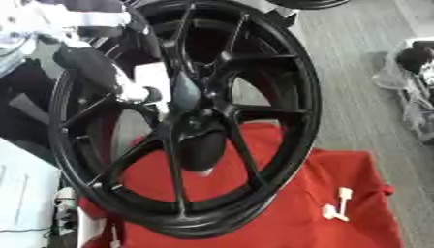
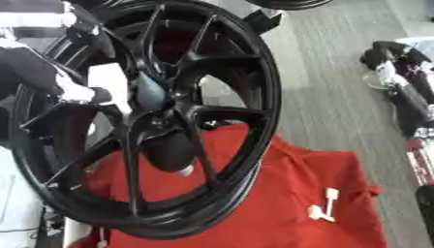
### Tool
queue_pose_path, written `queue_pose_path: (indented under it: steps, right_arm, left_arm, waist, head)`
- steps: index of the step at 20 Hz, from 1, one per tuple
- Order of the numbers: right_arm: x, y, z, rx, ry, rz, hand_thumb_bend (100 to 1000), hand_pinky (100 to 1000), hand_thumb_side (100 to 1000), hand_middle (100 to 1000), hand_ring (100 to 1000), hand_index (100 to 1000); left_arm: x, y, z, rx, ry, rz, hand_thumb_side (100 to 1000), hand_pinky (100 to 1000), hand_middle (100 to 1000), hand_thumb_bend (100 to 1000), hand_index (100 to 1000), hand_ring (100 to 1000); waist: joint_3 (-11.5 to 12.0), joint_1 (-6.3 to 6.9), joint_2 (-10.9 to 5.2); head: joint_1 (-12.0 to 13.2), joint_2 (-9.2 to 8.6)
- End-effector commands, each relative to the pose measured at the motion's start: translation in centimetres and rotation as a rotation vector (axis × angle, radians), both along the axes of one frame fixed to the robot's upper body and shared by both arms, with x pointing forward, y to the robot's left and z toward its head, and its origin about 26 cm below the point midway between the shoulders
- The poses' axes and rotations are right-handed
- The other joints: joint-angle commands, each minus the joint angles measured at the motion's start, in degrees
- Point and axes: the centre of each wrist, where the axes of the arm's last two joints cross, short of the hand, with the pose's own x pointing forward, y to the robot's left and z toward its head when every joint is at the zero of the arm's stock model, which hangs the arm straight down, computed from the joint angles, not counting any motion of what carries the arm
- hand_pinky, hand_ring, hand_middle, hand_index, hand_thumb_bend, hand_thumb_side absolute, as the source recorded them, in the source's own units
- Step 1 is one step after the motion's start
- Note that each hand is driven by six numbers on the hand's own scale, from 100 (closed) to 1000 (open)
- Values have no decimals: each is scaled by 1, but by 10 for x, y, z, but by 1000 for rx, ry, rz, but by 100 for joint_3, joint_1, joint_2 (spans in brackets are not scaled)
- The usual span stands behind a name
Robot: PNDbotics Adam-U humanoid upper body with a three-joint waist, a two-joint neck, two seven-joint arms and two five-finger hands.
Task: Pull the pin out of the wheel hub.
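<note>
The black multi-spoke wheel (image 1: 195, 116) stands upright and fills the left and centre of the frame, its lower rim resting on a red cloth (image 1: 339, 179) that covers the bench in the lower right. The hub (image 1: 188, 104) sits at the centre of the spokes. The left hand (image 1: 89, 65), black with silver parts, reaches in from the upper left and lies against the spokes just left of the hub; whether its fingers are open or closed cannot be told. A rounded black form (image 1: 202, 151) shows through the spokes below the hub. A small white pin-like part (image 1: 337, 206) lies on the cloth, lower right, well apart from the wheel.
</note>
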Motion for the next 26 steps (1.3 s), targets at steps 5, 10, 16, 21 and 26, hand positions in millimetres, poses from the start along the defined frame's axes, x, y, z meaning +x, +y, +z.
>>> queue_pose_path:
  steps: [5,10,16,21,26]
  right_arm:
    - [1,-3,10,-35,-17,4,100,893,428,659,755,736]
    - [1,-3,10,-36,-17,4,100,893,431,659,755,736]
    - [1,-3,11,-35,-18,4,100,893,434,659,755,736]
    - [1,-4,10,-36,-17,3,100,893,439,659,755,737]
    - [1,-5,10,-38,-13,-1,100,894,442,660,755,737]
  left_arm:
    - [4,-1,2,62,70,75,432,835,750,452,776,811]
    - [6,-2,0,74,69,72,397,827,739,431,760,805]
    - [8,-4,-2,91,65,66,323,816,722,392,723,793]
    - [8,-4,-2,102,63,62,185,804,695,320,666,779]
    - [5,-4,0,98,61,52,111,789,669,253,597,760]
  waist:
    - [-16,-11,-112]
    - [-23,-1,-111]
    - [-34,5,-112]
    - [-35,9,-111]
    - [-30,11,-110]
  head:
    - [45,23]
    - [65,32]
    - [91,34]
    - [102,34]
    - [107,34]
